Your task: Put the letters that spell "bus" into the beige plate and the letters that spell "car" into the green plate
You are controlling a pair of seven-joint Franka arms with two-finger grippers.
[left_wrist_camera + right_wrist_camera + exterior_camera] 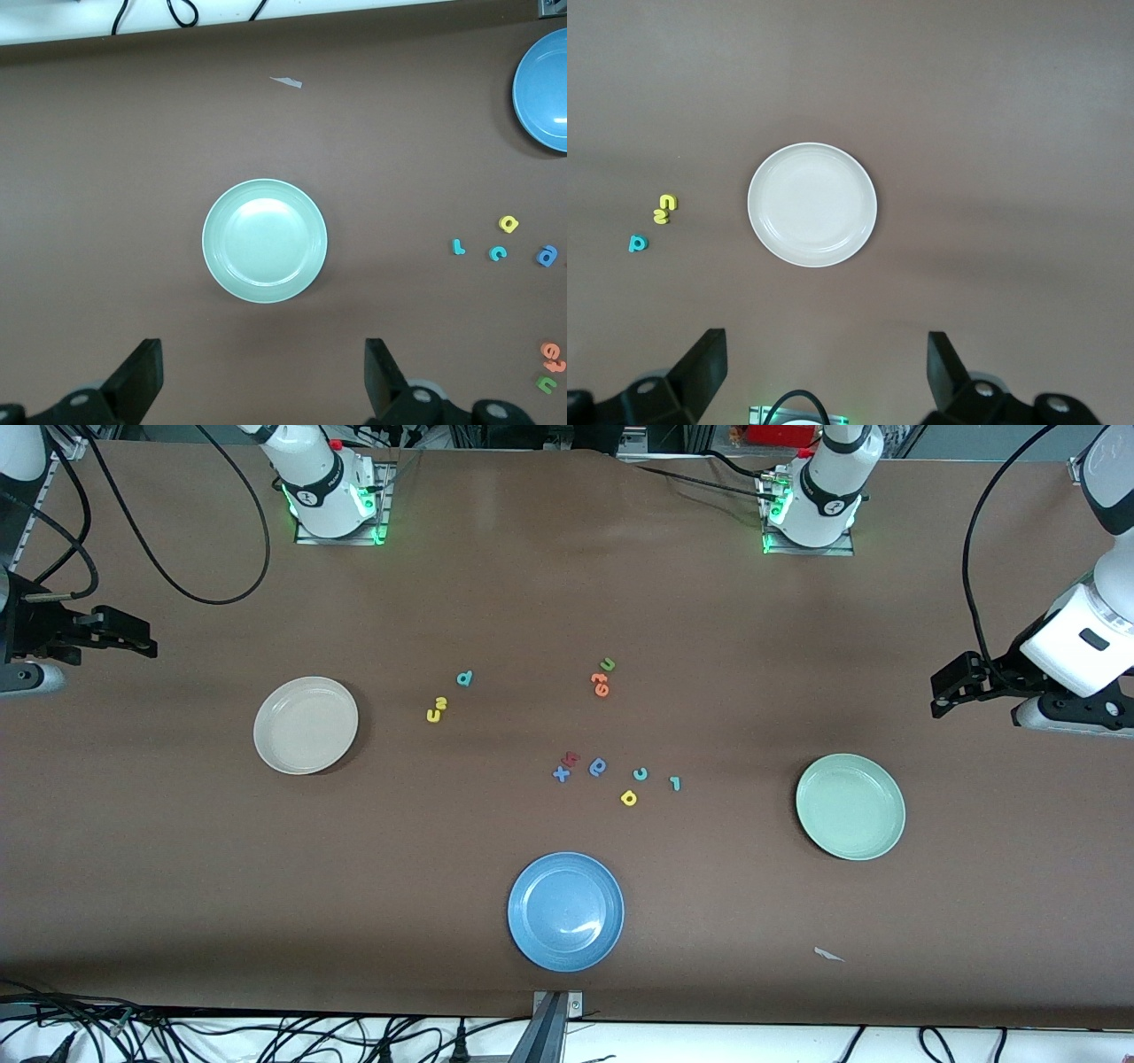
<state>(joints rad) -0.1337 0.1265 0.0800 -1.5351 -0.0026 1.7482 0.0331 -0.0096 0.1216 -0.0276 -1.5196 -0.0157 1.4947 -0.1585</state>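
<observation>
The beige plate (306, 724) (812, 204) lies toward the right arm's end of the table. Beside it sit the teal b (464, 678) (638, 242) and the yellow u and s (436, 709) (664, 210). The green plate (850, 806) (264, 241) lies toward the left arm's end. The teal c (640, 773) (498, 253), teal r (674, 783) (457, 247) and yellow a (628, 798) (508, 224) lie mid-table. My left gripper (941, 695) (264, 376) hangs open and empty over the table's end by the green plate. My right gripper (146, 642) (827, 363) hangs open and empty over the other end.
A blue plate (566, 911) (545, 88) lies nearest the front camera. A blue round letter (598, 767), a blue x (561, 774) and a red letter (571, 758) sit beside the c. A green u (608, 664) and orange letters (601, 684) lie farther back. A white scrap (828, 955) lies near the front edge.
</observation>
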